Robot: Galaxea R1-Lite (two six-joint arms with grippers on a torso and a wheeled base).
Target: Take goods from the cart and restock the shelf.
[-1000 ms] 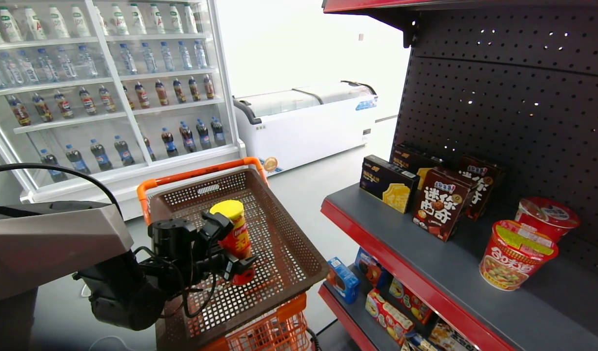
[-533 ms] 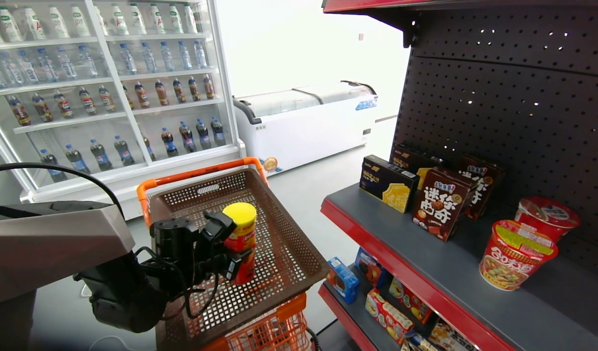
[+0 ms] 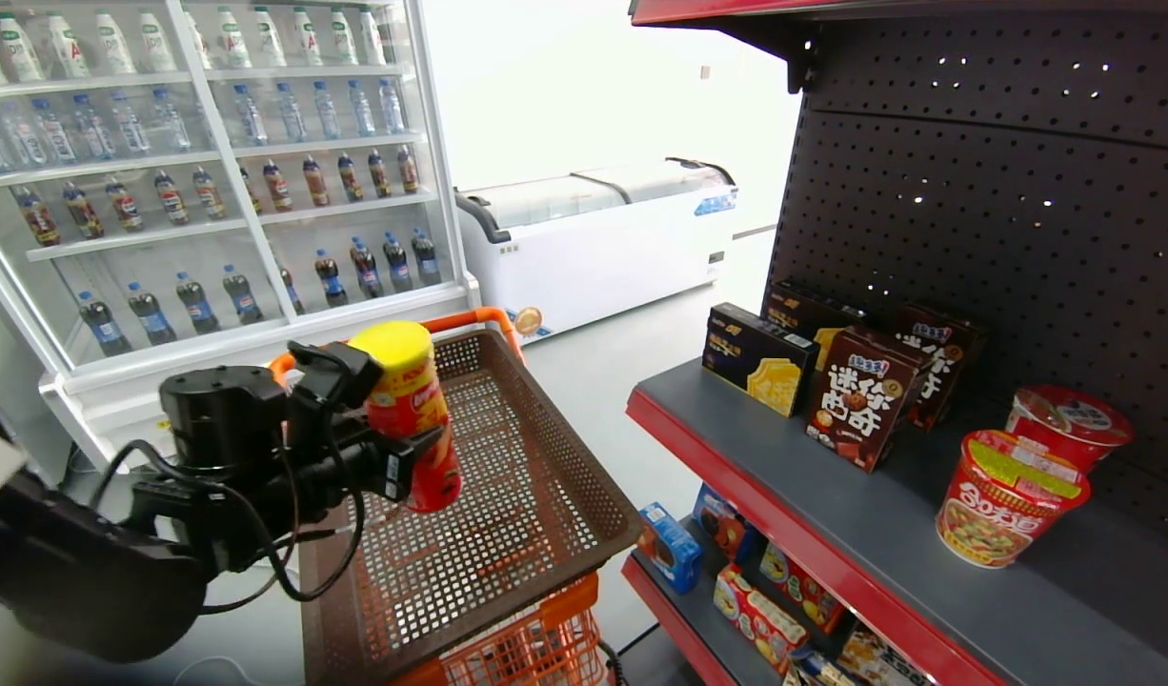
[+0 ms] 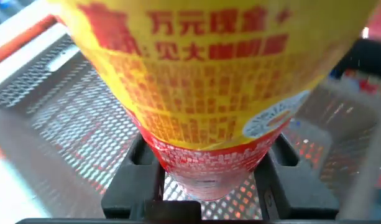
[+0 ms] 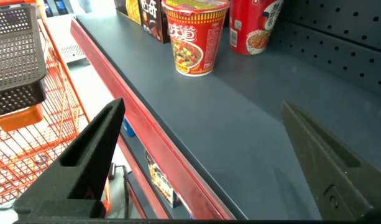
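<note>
Left tool (image 3: 386,419) has come up and back toward the robot's left since a second ago, lifting the can (image 3: 411,410) off the basket (image 3: 546,457) floor. Half a second ago the can base was down by the mesh; now it hangs clear above it.

Left tool is clamped on the can, one finger on each side of the body, closed only as far as the can's width. In the left wrist view the can (image 4: 209,93) sits close against the tool, with the fingers (image 4: 131,177) pressing its lower red band. Can long axis is near upright, slightly tilted. The yellow lid is up and leans to the robot's left; the red base points down at the mesh below the tool. Basket sits under and ahead of the tool, with its orange handle (image 3: 470,317) just beyond the lid. The orange cart (image 3: 536,653) frame is lower still.

Right tool (image 5: 202,107) is wide open, fingers spread far apart, gripping and touching nothing. The grey shelf (image 5: 240,149) board lies directly under it. Two noodle cups (image 5: 193,34) stand upright on that board ahead of the right tool, with dark boxes (image 5: 146,12) farther ahead past the cups. All of this is well apart from the left tool and the can.
</note>
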